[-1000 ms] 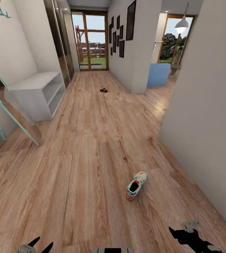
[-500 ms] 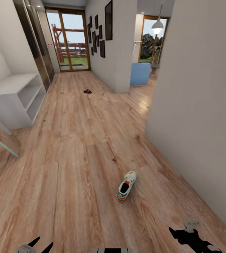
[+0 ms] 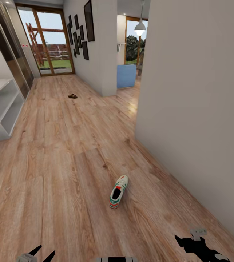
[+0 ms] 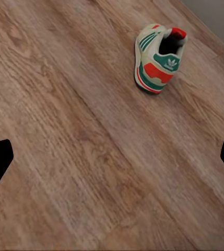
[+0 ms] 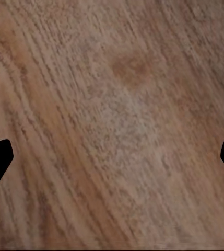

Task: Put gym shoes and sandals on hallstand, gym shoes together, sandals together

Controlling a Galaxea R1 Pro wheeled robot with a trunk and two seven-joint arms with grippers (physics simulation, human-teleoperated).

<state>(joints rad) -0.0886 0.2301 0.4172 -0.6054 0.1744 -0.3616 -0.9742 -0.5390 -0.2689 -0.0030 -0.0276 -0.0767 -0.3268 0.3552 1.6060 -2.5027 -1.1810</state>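
One gym shoe (image 3: 118, 190), white with green stripes and a red heel tab, lies on the corridor floor (image 3: 66, 174) close to the right-hand wall. In the left wrist view the same gym shoe (image 4: 157, 58) lies heel-on, well beyond my open left gripper (image 4: 112, 162). A dark brown sandal (image 3: 72, 96) lies far down the corridor. My left gripper (image 3: 41, 251) and right gripper (image 3: 185, 241) hang low at the near edge, both open with nothing in them. The right gripper (image 5: 112, 162) hovers over bare planks. I cannot tell whether the white shelf unit is the hallstand.
A low white shelf unit (image 3: 0, 105) stands along the left wall. A grey wall (image 3: 189, 109) runs close on the right, its corner just past the shoe. A glazed door (image 3: 47, 43) ends the corridor, and a blue cabinet (image 3: 126, 75) sits in the side opening.
The whole view has swung to the right, so the shelf unit, sandal and shoe sit further left in the picture. Both grippers keep their places and stay open.
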